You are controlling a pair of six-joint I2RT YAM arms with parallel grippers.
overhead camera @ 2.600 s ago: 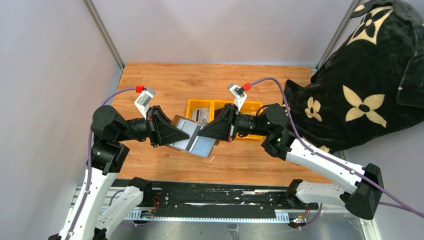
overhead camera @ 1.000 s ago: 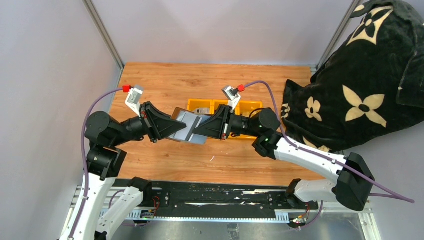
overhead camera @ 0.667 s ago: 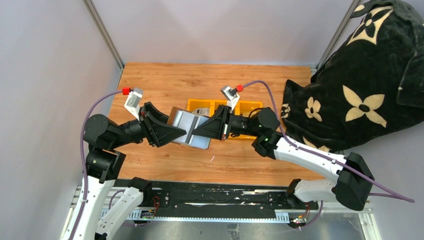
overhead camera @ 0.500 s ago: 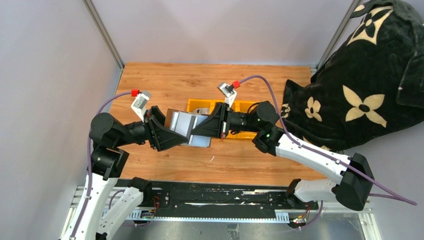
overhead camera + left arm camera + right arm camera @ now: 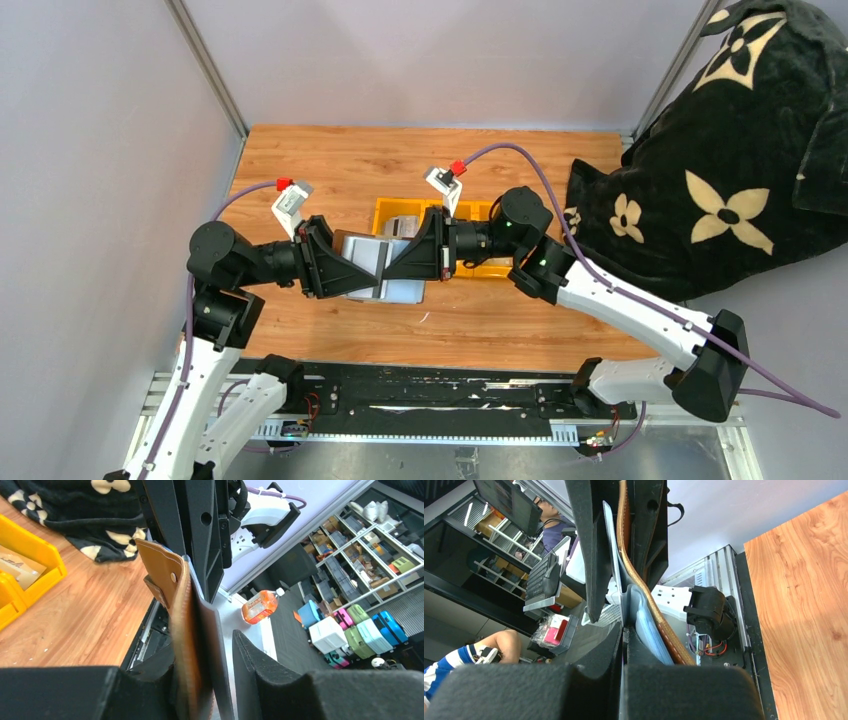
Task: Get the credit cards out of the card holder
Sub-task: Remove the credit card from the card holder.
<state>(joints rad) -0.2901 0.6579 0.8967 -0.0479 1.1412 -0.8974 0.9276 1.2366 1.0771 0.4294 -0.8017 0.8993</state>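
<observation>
**Hanging between the two arms: the card holder (image 5: 362, 250)**

It sits above the wooden table (image 5: 330, 160), just near of the yellow bin (image 5: 383, 206). The right gripper (image 5: 395, 268) is pinched tight on its thin grey inner leaf. The left gripper (image 5: 362, 280) has its jaws partly apart around the brown fold; whether they press it cannot be told.

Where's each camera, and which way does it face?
Top: above and behind, looking down at the table; both arms show, left hand and right hand at the card holder.
Left wrist: on that arm, facing the right hand; own fingers below.
Right wrist: mirrored, facing the left hand; own fingers below.
Shared: both wrists see the card holder edge-on.
</observation>
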